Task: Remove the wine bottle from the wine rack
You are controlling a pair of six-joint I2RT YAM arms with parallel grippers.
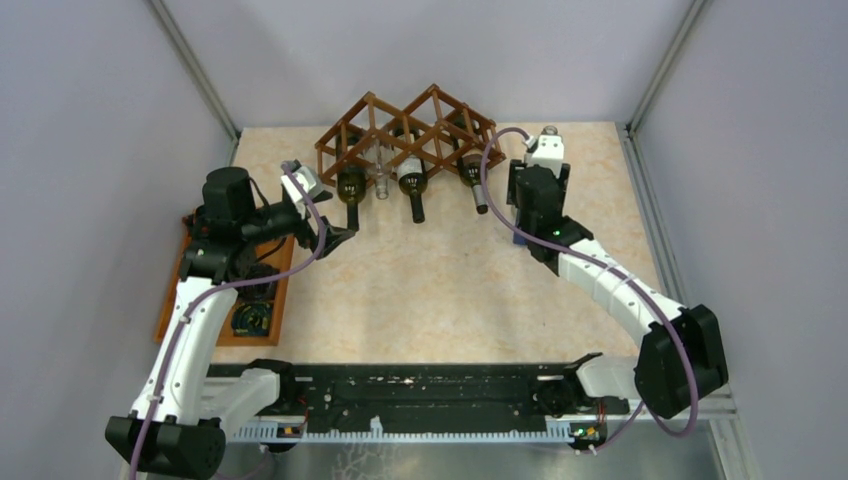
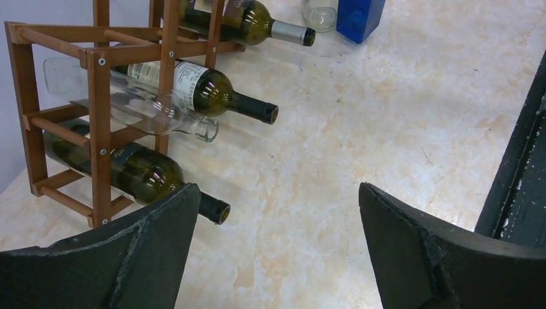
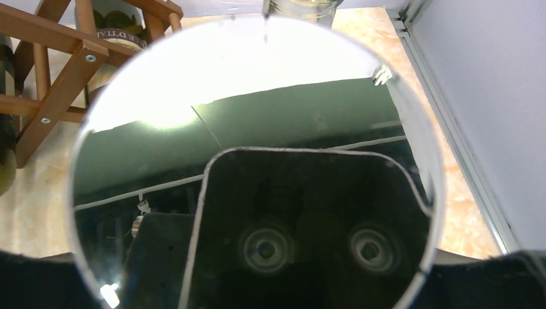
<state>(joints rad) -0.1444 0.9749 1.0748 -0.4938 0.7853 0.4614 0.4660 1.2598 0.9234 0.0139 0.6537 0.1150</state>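
Left wrist view, wine bottle: I see a dark green wine bottle (image 2: 138,174) lying on its side in the lowest cell at the near end of the rack. Its neck and mouth poke out over the table (image 2: 360,116).
Wine rack: the brown wooden lattice (image 2: 100,96) stands at the far side of the table, and the top view shows its two peaks.
Other bottles: a clear glass bottle (image 2: 148,112) lies in the cell above. Beyond it are a green bottle with a white label (image 2: 199,87) and one more green bottle (image 2: 248,22), all with their necks pointing out.
Left gripper: the left gripper (image 2: 277,190) has its jaws spread wide with only bare table between them. One finger sits just beside the dark green bottle's mouth, and I cannot tell whether they touch.
Right gripper: the right gripper (image 1: 535,195) sits off the rack's right end. Its own camera is filled by a round shiny disc (image 3: 257,96) that mirrors the camera housing, so I cannot tell how the jaws stand.
Surroundings: a blue box (image 2: 360,16) stands near the right arm, and an orange-brown tray (image 1: 170,310) lies under the left arm.
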